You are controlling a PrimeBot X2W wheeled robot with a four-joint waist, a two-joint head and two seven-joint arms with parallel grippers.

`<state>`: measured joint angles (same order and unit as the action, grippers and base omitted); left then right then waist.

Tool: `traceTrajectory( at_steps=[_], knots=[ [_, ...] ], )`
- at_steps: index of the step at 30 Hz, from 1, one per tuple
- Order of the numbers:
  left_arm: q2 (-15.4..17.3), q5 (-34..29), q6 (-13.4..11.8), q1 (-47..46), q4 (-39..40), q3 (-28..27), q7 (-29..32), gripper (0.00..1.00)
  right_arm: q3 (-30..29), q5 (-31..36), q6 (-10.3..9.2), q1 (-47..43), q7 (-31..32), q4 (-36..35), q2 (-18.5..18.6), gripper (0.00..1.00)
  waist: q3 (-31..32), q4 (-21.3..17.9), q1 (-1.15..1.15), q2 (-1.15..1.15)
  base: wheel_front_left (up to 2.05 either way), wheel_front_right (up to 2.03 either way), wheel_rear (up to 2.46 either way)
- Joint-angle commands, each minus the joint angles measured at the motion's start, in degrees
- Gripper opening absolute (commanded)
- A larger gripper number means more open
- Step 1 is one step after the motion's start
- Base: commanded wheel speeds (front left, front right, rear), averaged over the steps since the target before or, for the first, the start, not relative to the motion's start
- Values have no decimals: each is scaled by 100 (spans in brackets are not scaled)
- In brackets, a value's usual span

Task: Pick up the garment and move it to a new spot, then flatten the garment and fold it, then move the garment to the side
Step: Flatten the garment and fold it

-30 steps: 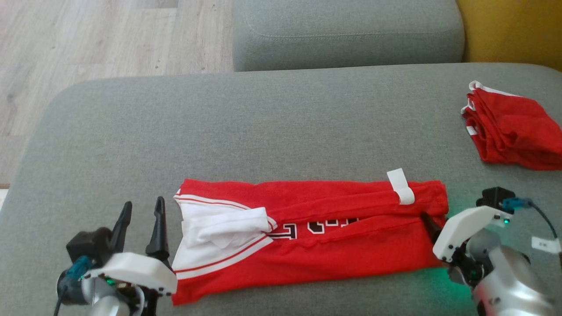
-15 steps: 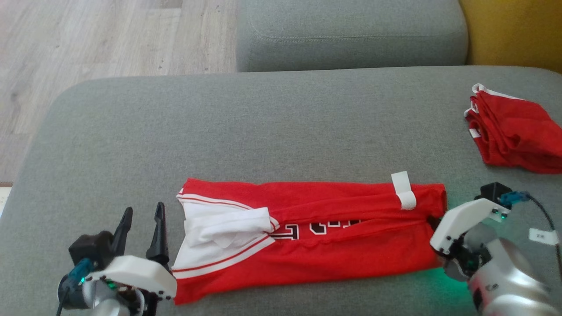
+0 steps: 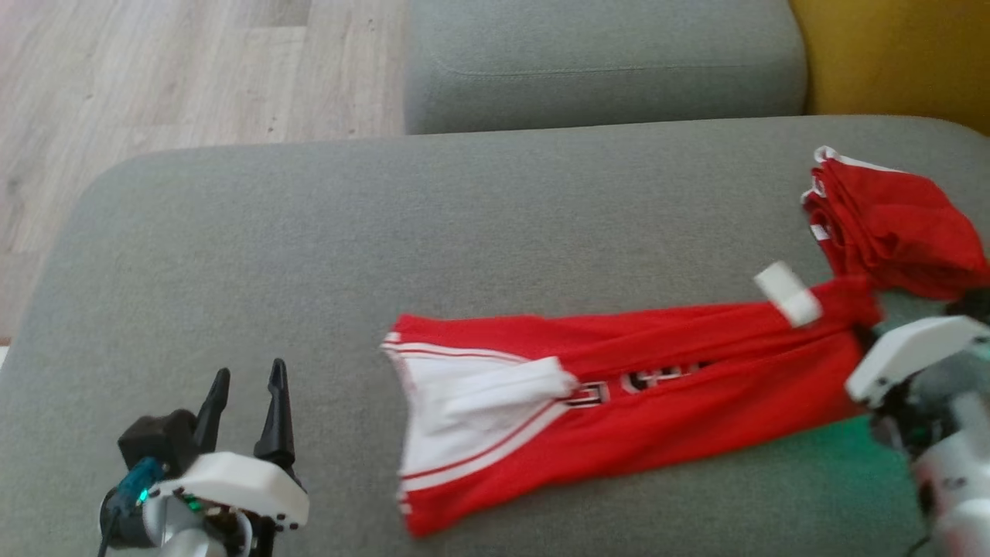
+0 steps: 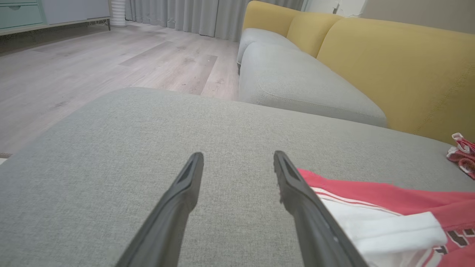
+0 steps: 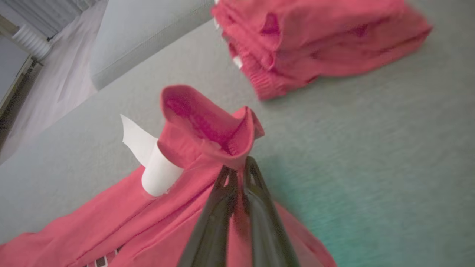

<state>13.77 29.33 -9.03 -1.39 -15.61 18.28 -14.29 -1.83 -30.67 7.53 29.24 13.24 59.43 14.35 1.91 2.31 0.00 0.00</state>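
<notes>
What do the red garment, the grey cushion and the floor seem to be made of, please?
The red garment looks like thin matte knit, likely synthetic jersey; it bunches softly where the right gripper pinches it. The grey cushion: matte woven upholstery, weave visible. The floor: pale planks with grain and seams; wood or laminate, hard to tell.

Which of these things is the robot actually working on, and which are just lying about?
In the job: red jersey, its end pinched by the right fingers; left fingers, open; grey cushion under it.
Lying about: folded red clothes, yellow sofa back, wooden floor.
</notes>
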Motion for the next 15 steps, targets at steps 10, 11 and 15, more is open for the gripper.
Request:
traceTrajectory(
  at_steps=[10,11,15],
  knots=[
    [22,-33,17,-237,32,-161,-48,100,239,-584,-4,9,77,-1707,-266,0,75,25,0,0,0,0,0],
    [26,-31,17,-235,21,-154,-40,100,266,-698,-4,-64,140,-1953,-368,0,82,51,0,0,0,0,0],
    [30,-23,20,-234,-14,-117,-9,100,438,-1128,-4,-424,485,-2970,-809,0,93,202,0,0,0,0,0]
  ],
)
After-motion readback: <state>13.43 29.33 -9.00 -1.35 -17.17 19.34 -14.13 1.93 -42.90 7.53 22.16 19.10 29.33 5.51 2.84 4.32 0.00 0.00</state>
